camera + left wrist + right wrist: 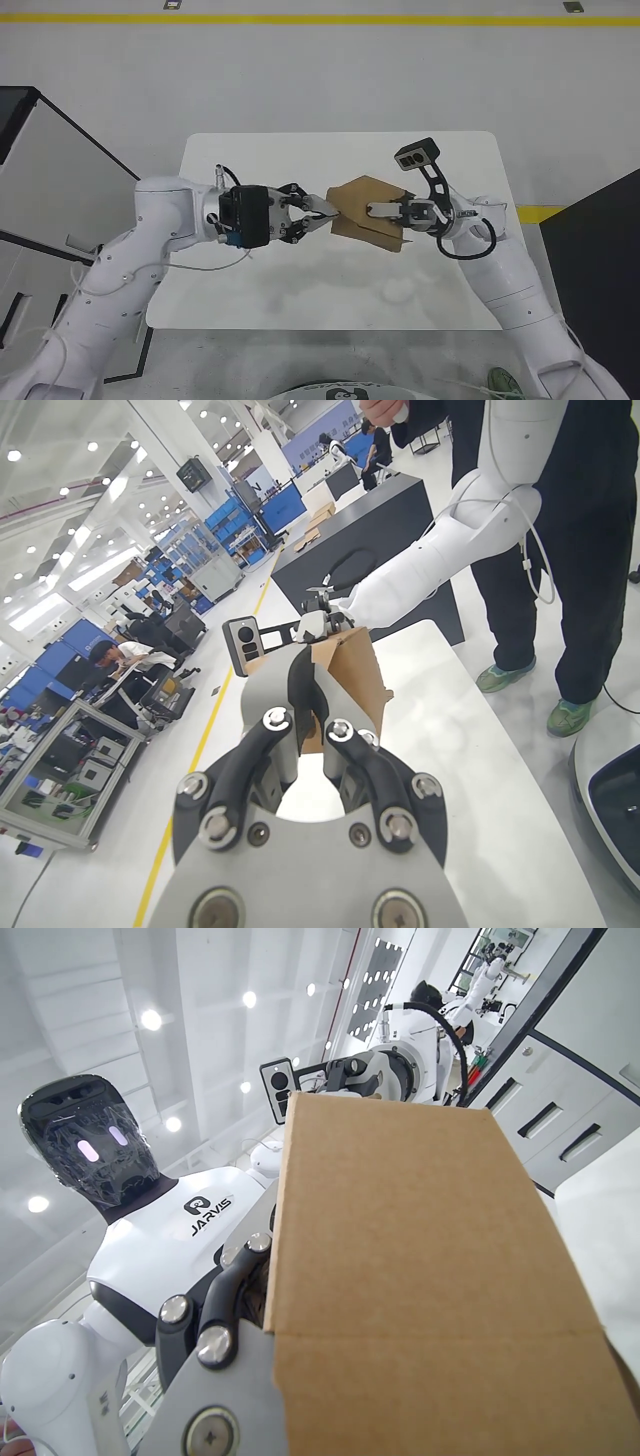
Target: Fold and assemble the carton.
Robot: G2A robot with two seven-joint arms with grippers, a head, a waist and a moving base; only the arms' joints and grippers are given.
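Cardboard-brown and part-opened, hanging over the tabletop (300,290): gripping the carton (362,195) from two sides, left hand (325,208) clamped on the flap nearest it, right hand (375,211) clamped on the carton's opposite edge. Judging it wisest to be keeping both grips firm while squaring panels along the creases. Showing no readable print on the carton.

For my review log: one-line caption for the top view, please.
Left end effector and right end effector grip opposite sides of the brown carton over the white table.
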